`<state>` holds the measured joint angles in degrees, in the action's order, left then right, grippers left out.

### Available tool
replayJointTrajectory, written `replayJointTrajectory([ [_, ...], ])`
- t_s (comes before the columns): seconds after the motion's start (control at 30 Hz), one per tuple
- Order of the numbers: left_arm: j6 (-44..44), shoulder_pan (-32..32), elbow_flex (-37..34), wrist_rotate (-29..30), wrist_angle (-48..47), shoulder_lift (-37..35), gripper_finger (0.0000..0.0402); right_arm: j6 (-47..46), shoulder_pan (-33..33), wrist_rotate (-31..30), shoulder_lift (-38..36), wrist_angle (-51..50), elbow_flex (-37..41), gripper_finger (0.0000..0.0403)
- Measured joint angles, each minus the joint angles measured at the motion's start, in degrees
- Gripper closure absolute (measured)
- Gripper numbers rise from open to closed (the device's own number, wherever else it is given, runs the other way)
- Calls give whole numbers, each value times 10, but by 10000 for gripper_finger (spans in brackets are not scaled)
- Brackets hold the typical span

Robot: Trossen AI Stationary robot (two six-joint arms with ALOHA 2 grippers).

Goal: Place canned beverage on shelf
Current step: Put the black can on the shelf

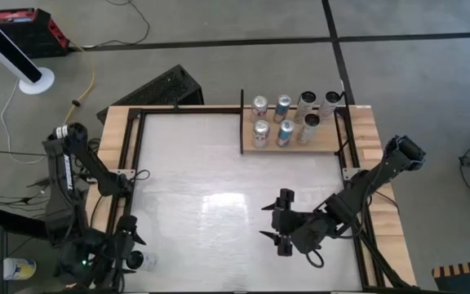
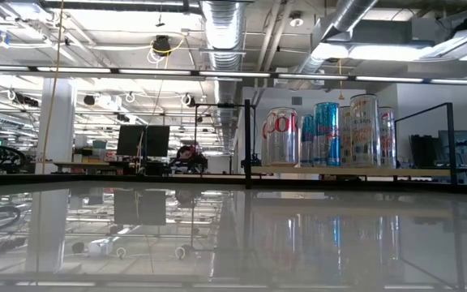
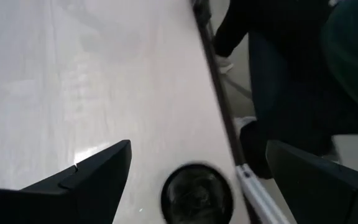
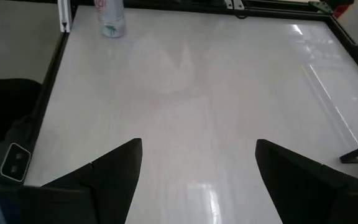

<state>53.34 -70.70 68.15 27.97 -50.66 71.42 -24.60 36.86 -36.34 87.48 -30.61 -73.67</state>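
A canned beverage stands upright on the white table by its near left corner; the right wrist view shows this can far off. My left gripper hovers open above it, and the can's top shows below, between the spread fingers, which stand apart from it. My right gripper hangs open over the table's right middle, with bare tabletop just in front of it. The wooden shelf with black posts stands at the far edge, and several cans stand upright on it.
A black frame and wooden strips edge the table. A person's dark clothing and a shoe show just past the near edge beside my left gripper. Bare white tabletop lies between the shelf and both grippers.
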Motion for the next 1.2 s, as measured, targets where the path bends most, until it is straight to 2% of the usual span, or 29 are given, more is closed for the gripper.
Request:
replayJointTrajectory([
  [0.37,20,-6,-44,9,18,6,45,26,-10,3,0,-16,0,67],
  [0.6,20,-9,-77,-33,91,8,45,26,-10,4,0,-24,0,67],
  [1.2,79,-10,-130,-67,102,7,46,52,-25,10,0,-24,0,67],
])
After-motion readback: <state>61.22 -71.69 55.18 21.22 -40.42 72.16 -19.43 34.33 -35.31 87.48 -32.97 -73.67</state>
